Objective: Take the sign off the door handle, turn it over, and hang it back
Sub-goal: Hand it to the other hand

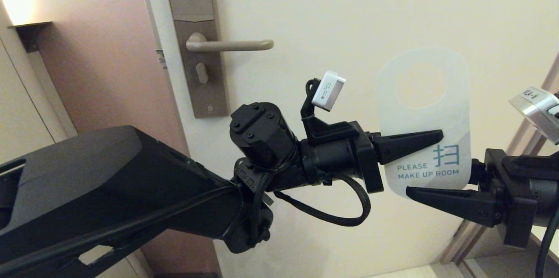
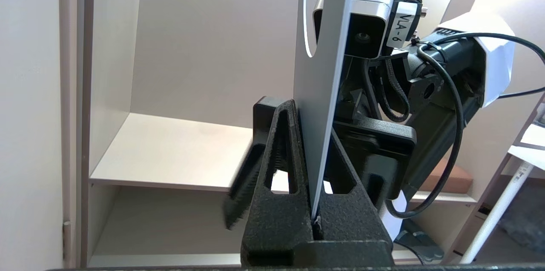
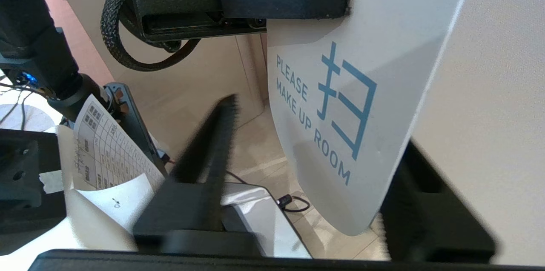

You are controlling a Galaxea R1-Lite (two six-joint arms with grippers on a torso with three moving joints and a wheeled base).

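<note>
The sign (image 1: pixel 423 116) hangs free of the door handle (image 1: pixel 236 45), well to its right, white "PLEASE MAKE UP ROOM" face towards the head view. My left gripper (image 1: pixel 436 136) is shut on the sign's middle from the left; the left wrist view shows the sign (image 2: pixel 319 71) edge-on, pinched between the jaws (image 2: pixel 311 122). My right gripper (image 1: pixel 415 182) is open, its jaws either side of the sign's lower end without touching. In the right wrist view the sign (image 3: pixel 383 28) stands between the spread gripper (image 3: pixel 319 126). The blue face is hidden.
The handle sits on a tall brown-grey backplate (image 1: pixel 196 51) on the cream door (image 1: pixel 349 16). A pink wall (image 1: pixel 96 73) with a lamp is left of the door. The left wrist view shows shelves (image 2: pixel 170 147) behind. A door frame (image 1: pixel 524 138) is at right.
</note>
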